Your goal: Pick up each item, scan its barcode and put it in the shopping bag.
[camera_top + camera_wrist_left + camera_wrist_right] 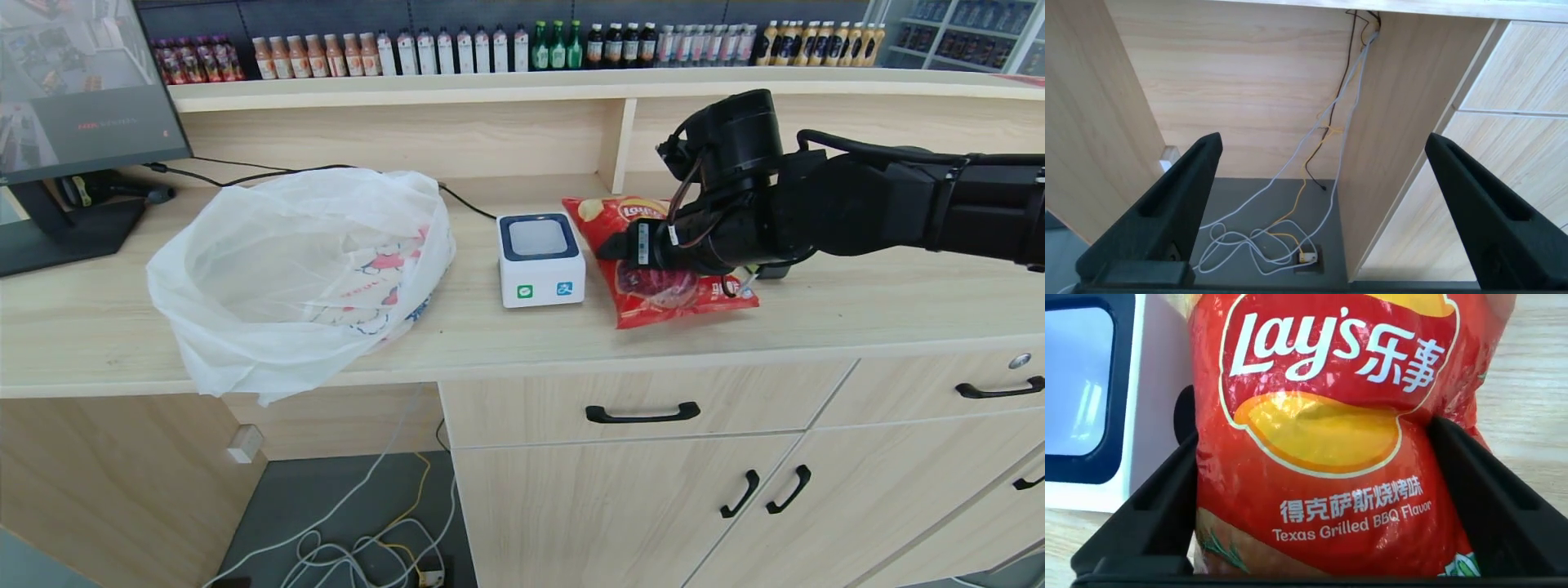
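Right gripper (1310,490) open around the one chip bag (678,304) - lying on the counter (857,302) just beside the one white scanner (540,260). One shopping bag (302,269) gaping open past the scanner. Left gripper (1323,204) spread apart below counter level - nothing held.

Left hand (1323,147): fingers (1176,212) spread wide. I see, framed between them, a wood back panel (1241,82) with cables (1325,118) hanging down it and coiling on the dark floor (1282,204). Cabinet fronts (1519,98) lie beyond one finger.
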Controlling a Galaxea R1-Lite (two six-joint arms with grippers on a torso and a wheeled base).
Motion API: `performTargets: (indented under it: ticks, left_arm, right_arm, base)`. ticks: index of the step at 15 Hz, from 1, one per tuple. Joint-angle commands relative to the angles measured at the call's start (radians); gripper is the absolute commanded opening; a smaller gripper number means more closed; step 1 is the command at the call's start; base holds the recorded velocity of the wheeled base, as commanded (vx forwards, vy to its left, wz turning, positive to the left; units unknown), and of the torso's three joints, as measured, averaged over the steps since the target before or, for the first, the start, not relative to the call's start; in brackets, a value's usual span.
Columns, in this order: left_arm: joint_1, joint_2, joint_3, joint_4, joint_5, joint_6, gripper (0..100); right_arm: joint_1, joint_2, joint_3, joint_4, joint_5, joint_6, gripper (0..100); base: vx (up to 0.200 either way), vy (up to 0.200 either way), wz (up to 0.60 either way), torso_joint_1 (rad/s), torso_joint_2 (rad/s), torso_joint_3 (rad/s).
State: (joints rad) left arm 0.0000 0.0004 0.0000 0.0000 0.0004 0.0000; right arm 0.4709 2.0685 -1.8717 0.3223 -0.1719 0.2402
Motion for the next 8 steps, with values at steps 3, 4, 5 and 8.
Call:
performTargets:
  ticks: [3, 4, 5, 8]
  left_arm:
    - [0.0, 0.0, 0.0, 0.0, 0.0, 0.0, 100]
    - [0.0, 0.0, 0.0, 0.0, 0.001, 0.0, 100]
    - [0.0, 0.0, 0.0, 0.0, 0.001, 0.0, 100]
    - [-0.002, 0.0, 0.0, 0.0, 0.0, 0.0, 100]
  right_arm:
    - [0.0, 0.024, -0.015, -0.008, -0.021, 0.001, 100]
    - [0.0, 0.033, -0.032, -0.008, -0.023, 0.002, 100]
    - [0.0, 0.035, -0.038, -0.008, -0.023, 0.001, 100]
    - [0.0, 0.032, -0.043, -0.006, -0.023, 0.001, 0]
  base:
    - [0.0, 0.0, 0.0, 0.0, 0.0, 0.0]
    - [0.0, 0.0, 0.0, 0.0, 0.0, 0.0]
    - [0.0, 0.0, 0.0, 0.0, 0.0, 0.0]
    - [0.0, 0.0, 0.0, 0.0, 0.0, 0.0]
